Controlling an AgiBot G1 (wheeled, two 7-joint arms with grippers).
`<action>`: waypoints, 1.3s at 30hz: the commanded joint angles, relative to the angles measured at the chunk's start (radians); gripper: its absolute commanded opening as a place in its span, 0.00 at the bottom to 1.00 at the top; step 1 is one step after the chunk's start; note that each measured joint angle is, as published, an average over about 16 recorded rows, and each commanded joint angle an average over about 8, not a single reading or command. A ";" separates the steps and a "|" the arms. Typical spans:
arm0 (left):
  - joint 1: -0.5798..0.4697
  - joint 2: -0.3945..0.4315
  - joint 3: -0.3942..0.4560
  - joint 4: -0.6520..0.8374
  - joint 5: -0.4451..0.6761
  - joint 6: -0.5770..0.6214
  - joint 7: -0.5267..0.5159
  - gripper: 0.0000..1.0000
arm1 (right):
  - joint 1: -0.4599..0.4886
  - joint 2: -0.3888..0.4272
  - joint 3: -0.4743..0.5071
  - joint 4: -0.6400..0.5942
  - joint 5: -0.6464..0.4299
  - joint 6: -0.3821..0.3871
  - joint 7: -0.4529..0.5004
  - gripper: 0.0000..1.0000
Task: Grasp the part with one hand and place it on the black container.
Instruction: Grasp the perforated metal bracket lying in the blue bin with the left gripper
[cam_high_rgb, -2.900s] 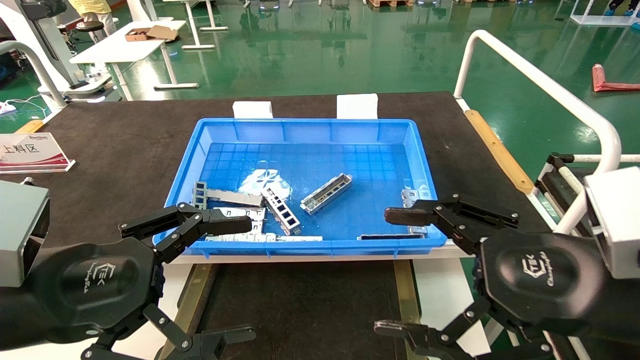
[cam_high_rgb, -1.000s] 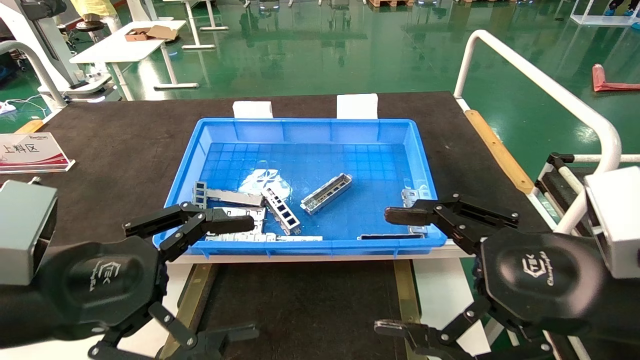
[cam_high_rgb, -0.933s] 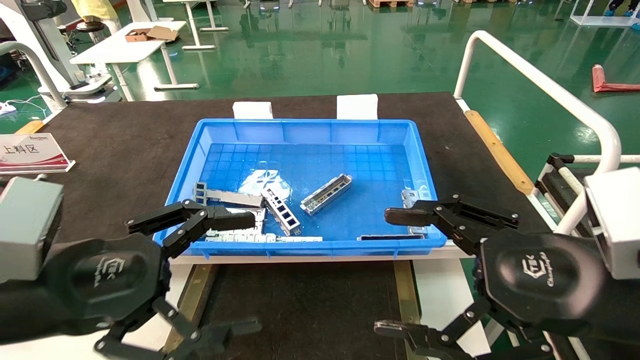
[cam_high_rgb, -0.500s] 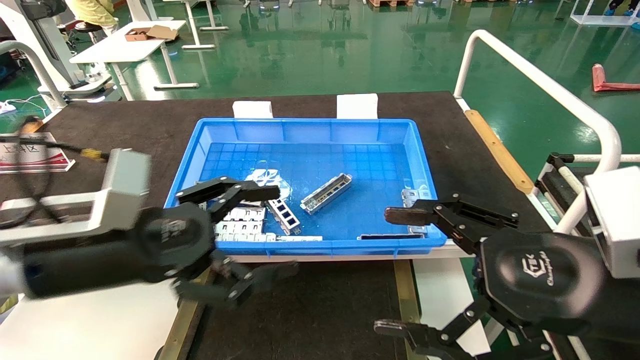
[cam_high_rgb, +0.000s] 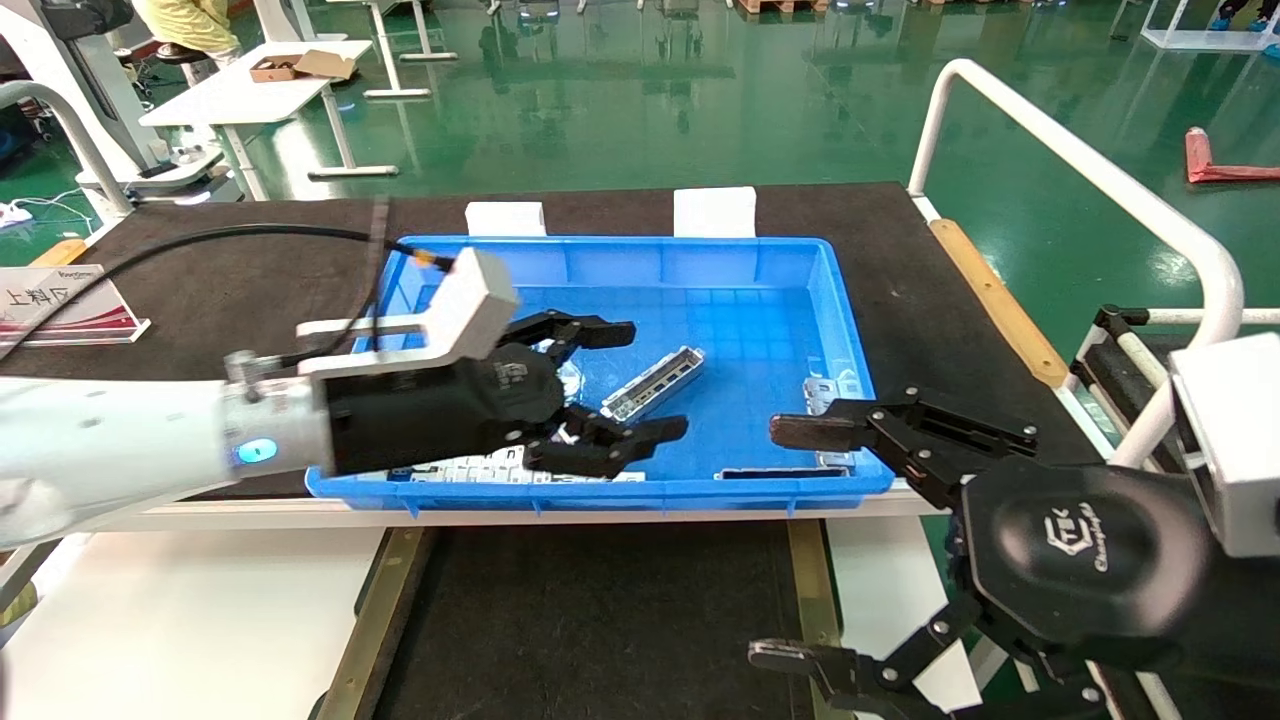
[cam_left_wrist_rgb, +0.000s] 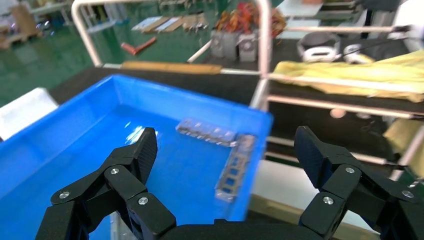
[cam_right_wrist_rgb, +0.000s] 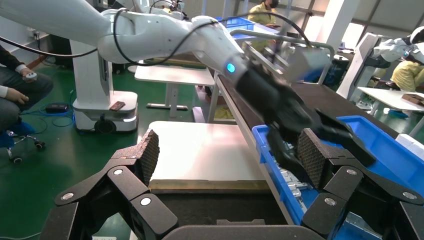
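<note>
The part (cam_high_rgb: 655, 381), a slim silver channel bar, lies slanted in the middle of the blue bin (cam_high_rgb: 620, 262). My left gripper (cam_high_rgb: 653, 380) is open above the bin, with the part not yet between its fingers. It does not touch the part. The part only partly shows in the left wrist view, where the left gripper (cam_left_wrist_rgb: 226, 150) is open and empty. The black container (cam_high_rgb: 600, 620) is a flat tray with tan side strips, in front of the bin. It also shows in the right wrist view (cam_right_wrist_rgb: 200, 205). My right gripper (cam_high_rgb: 795, 545) is parked open at the lower right.
Flat silver plates (cam_high_rgb: 470, 465) lie at the bin's front left. A ladder-like strip (cam_left_wrist_rgb: 234, 169) and a silver piece (cam_left_wrist_rgb: 206, 132) lie at its front right corner. Two white blocks (cam_high_rgb: 714, 212) stand behind the bin. A white rail (cam_high_rgb: 1100, 180) runs along the right.
My left arm has swung in and down from the lower left and reached over the bin, so its open gripper is now nearer the part. The right arm has not moved.
</note>
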 joint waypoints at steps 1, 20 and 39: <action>-0.028 0.041 0.017 0.065 0.033 -0.024 0.021 1.00 | 0.000 0.000 0.000 0.000 0.000 0.000 0.000 1.00; -0.145 0.293 0.090 0.510 0.134 -0.320 0.211 0.99 | 0.000 0.000 0.000 0.000 0.000 0.000 0.000 1.00; -0.094 0.296 0.203 0.465 0.038 -0.478 0.143 0.00 | 0.000 0.000 -0.001 0.000 0.001 0.000 0.000 0.00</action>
